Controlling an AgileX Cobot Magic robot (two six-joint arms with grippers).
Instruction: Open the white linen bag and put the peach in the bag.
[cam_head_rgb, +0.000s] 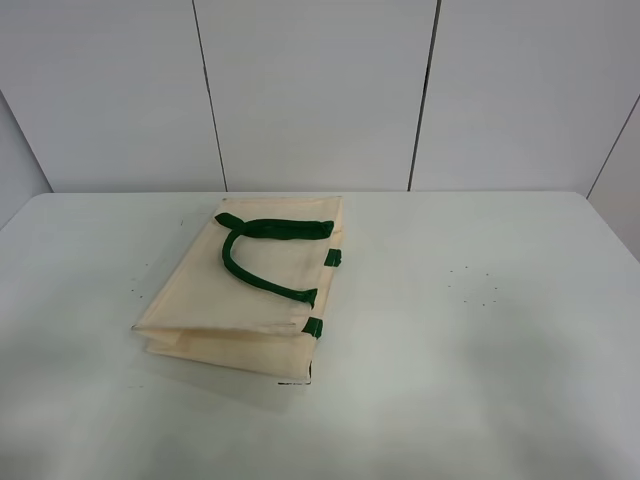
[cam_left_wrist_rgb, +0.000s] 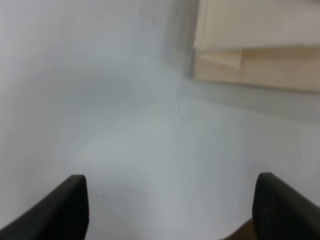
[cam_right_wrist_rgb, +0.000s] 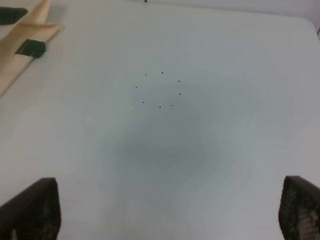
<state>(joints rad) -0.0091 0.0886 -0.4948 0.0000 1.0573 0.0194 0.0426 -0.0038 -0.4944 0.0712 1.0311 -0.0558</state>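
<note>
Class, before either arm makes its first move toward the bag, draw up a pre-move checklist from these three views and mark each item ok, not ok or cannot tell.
1. White linen bag lies flat on the table, fully in reach of view: ok.
2. Bag mouth open: not ok; it lies folded shut, green handle resting on top.
3. Peach located: not ok; it appears in none of the three views.
4. Left gripper empty, fingers spread wide: ok.
5. Right gripper empty, fingers spread wide: ok.
6. Gap between either gripper and the bag: cannot tell from the exterior high view; neither arm shows there.
</note>
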